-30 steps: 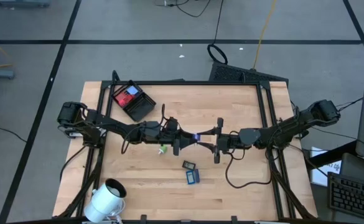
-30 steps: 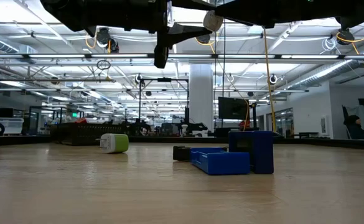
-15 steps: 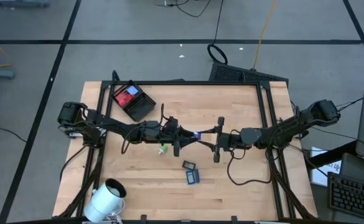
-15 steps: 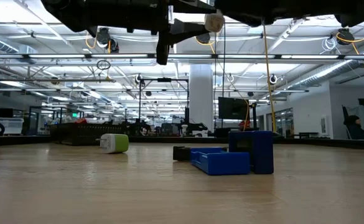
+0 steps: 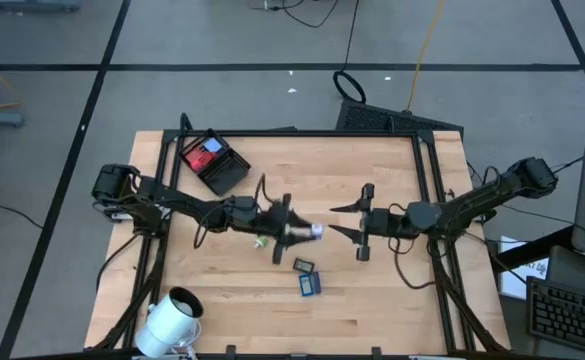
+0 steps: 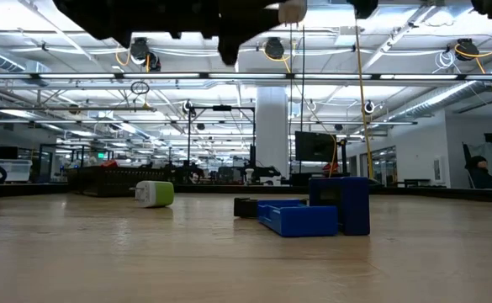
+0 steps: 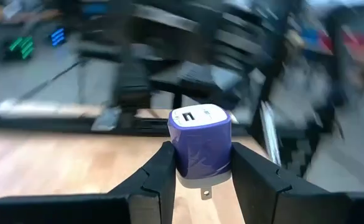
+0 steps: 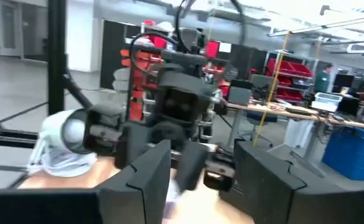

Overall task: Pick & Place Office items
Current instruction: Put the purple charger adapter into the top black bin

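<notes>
Above mid-table, now holding the purple-and-white charger point(image 7: 200, 146) alone in the clamped left gripper point(image 5: 302, 232), right gripper point(image 5: 344, 218) having let go, drawn back, fingers apart: handover done, placing in the tray point(image 5: 234, 172) outstanding.

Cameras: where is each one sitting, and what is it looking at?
High view: above the table, looking straight down; both arms show, left gripper holding the purple-and-white charger, right gripper open.
Low view: at tabletop height, looking across at the blue items; arms overhead.
Left wrist view: on the left arm; its fingers clamp the charger.
Right wrist view: on the right arm, facing the left arm; its own fingers show.
Shared: high and left wrist views both show the charger.
</notes>
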`<control>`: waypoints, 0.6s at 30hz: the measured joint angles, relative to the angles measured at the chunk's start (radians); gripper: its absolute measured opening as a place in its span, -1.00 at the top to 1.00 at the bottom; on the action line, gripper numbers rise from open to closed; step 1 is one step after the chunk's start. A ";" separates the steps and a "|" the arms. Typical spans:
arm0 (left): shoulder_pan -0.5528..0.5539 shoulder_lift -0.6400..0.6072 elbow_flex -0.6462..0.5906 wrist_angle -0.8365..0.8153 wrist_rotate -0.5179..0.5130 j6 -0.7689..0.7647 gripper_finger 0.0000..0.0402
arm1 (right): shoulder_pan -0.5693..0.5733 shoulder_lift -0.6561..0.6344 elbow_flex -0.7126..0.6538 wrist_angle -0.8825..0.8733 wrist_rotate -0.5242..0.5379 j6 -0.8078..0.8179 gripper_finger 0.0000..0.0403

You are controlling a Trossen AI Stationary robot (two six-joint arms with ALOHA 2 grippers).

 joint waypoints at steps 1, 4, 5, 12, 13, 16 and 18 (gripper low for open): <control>-0.018 0.000 0.000 -0.008 0.012 0.089 0.37 | 0.008 -0.011 0.000 -0.013 0.000 0.000 0.18; -0.091 0.000 0.000 -0.049 -0.078 0.363 0.37 | 0.027 -0.042 0.000 -0.043 0.002 -0.001 0.18; -0.118 0.000 0.000 -0.063 -0.141 0.455 0.37 | 0.032 -0.051 0.000 -0.051 0.002 -0.002 0.18; -0.303 0.000 -0.002 -0.094 -0.494 1.021 0.36 | 0.037 -0.079 0.000 -0.115 0.005 -0.006 0.20; -0.323 0.000 -0.002 -0.066 -0.525 1.053 0.33 | 0.035 -0.079 -0.001 -0.119 0.005 -0.007 0.20; -0.380 -0.006 -0.001 0.034 -0.597 1.149 0.29 | 0.032 -0.077 -0.001 -0.123 0.006 -0.005 0.20; -0.412 -0.016 0.001 0.060 -0.607 1.208 0.30 | 0.032 -0.077 -0.001 -0.125 0.006 -0.006 0.21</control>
